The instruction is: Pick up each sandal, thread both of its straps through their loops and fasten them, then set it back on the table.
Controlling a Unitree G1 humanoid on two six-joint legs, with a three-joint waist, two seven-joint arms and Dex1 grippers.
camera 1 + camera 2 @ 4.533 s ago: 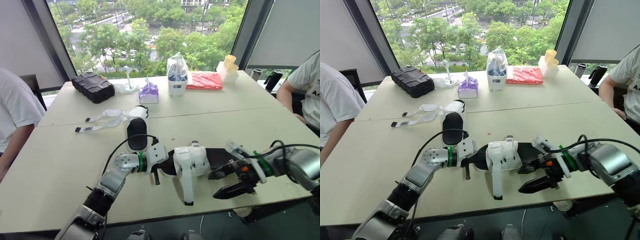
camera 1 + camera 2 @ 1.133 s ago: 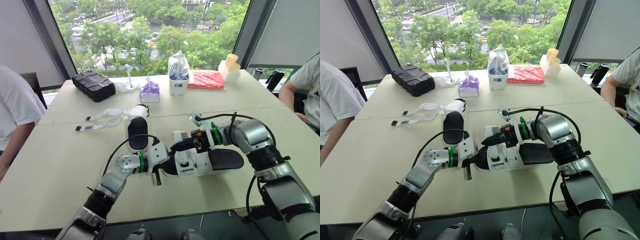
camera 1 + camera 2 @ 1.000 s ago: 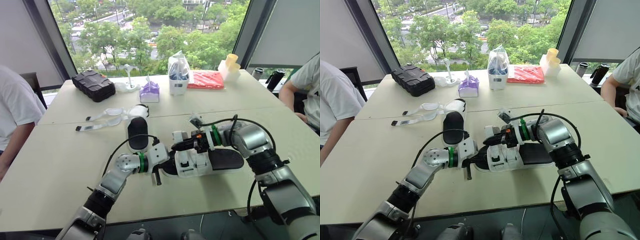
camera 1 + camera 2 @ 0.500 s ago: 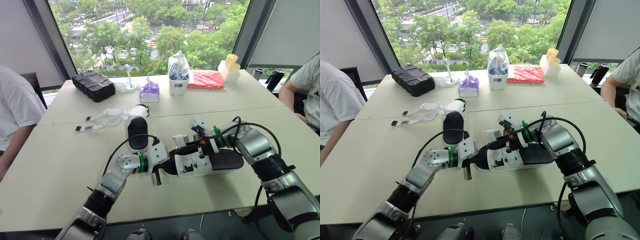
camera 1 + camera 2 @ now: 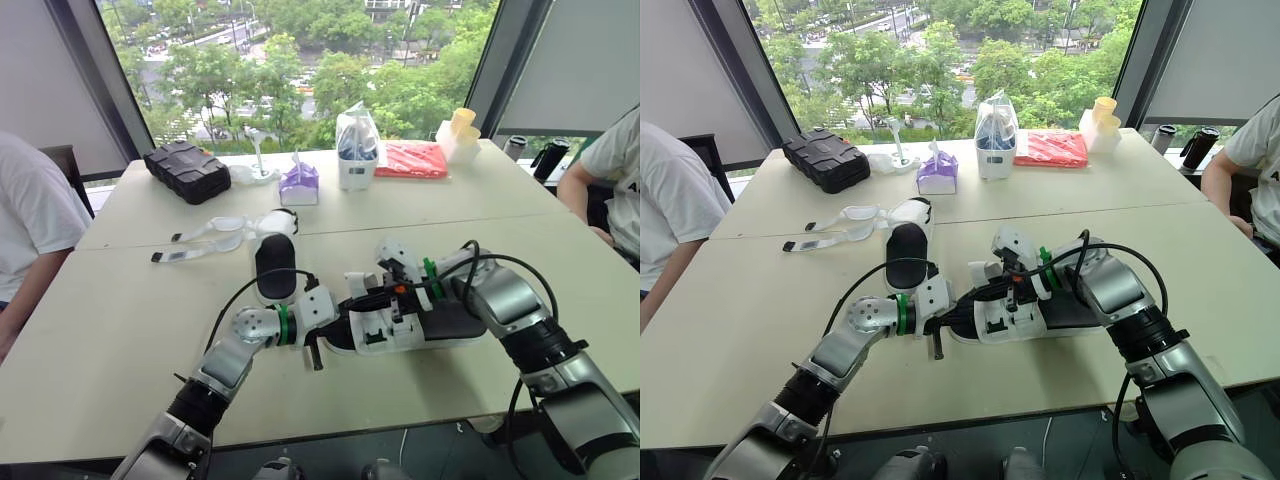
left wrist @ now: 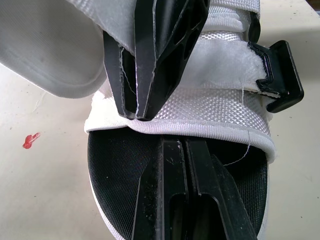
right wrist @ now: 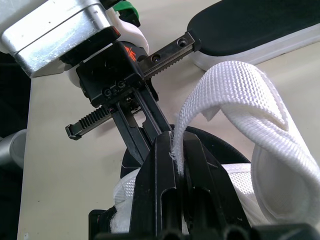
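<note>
A white sandal with a black footbed point(image 5: 440, 322) lies near the table's front edge. My right gripper point(image 5: 368, 298) is over its front part, shut on a white strap point(image 7: 250, 115) that curls up from it. The strap's webbing sits between the right fingers point(image 7: 162, 165). My left gripper point(image 5: 335, 325) is shut, its tips resting on the footbed at the toe, just under the front strap point(image 6: 200, 107). A black buckle point(image 6: 280, 75) sits at that strap's side. The second sandal point(image 5: 272, 262) lies behind, its loose straps point(image 5: 205, 240) spread to the left.
At the back of the table point(image 5: 120, 330) stand a black case point(image 5: 186, 172), a purple box point(image 5: 298, 186), a bagged white container point(image 5: 355, 148), a red packet point(image 5: 408, 160) and stacked cups point(image 5: 455, 135). One person point(image 5: 30, 220) sits at the left edge, another point(image 5: 610, 160) at the right.
My right arm has swung nearer and rolled its wrist, and the gripper has closed on the strap over the sandal's front. The left gripper and both sandals have stayed put.
</note>
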